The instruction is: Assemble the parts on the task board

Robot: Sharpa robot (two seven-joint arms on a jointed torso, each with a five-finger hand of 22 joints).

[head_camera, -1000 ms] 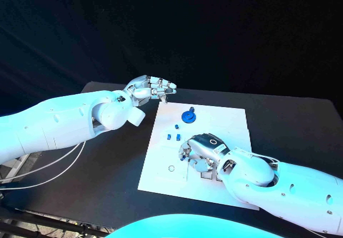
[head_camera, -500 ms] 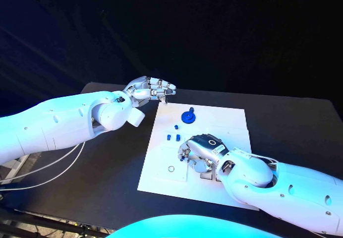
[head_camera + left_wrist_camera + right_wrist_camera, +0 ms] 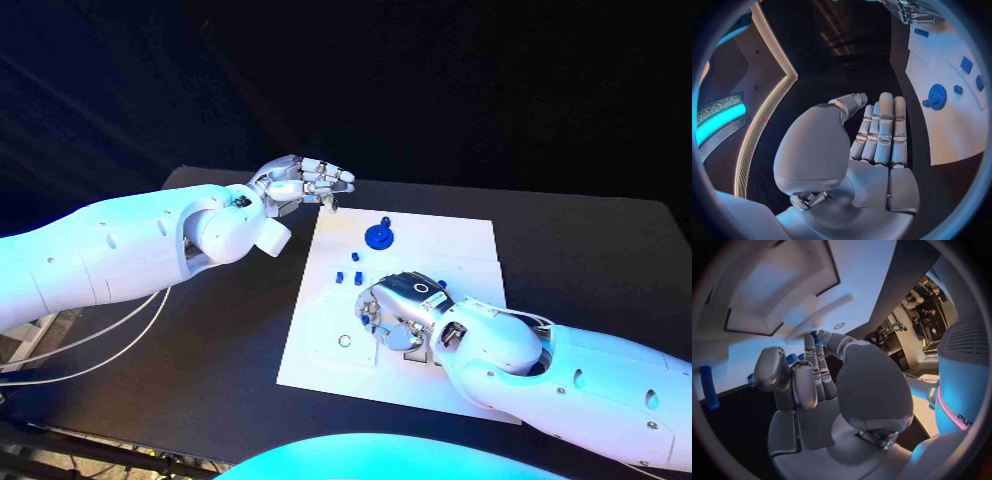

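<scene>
Head view, legend: the white task board [image 3: 459, 240] lies mid-worktop [image 3: 620, 250]. On it, toward its far edge, stands a blue gear-like disc [image 3: 379, 236]; small blue parts [image 3: 351, 274] sit nearer its left edge, and a small ring [image 3: 345, 341] lies near its near-left corner. My right robot hand [image 3: 398, 312] hovers low over the board's middle, fingers curled; whether they pinch the blue pieces [image 3: 792, 359] seen at the fingertips in the right wrist view, I cannot tell. My left robot hand [image 3: 300, 181] waits off the board's far-left corner, fingers extended, holding nothing. I judge the parts light, rigid and smooth plastic, apt to skid on the board; I would take each by opposite side faces with fingertips, the disc by its rim.
</scene>
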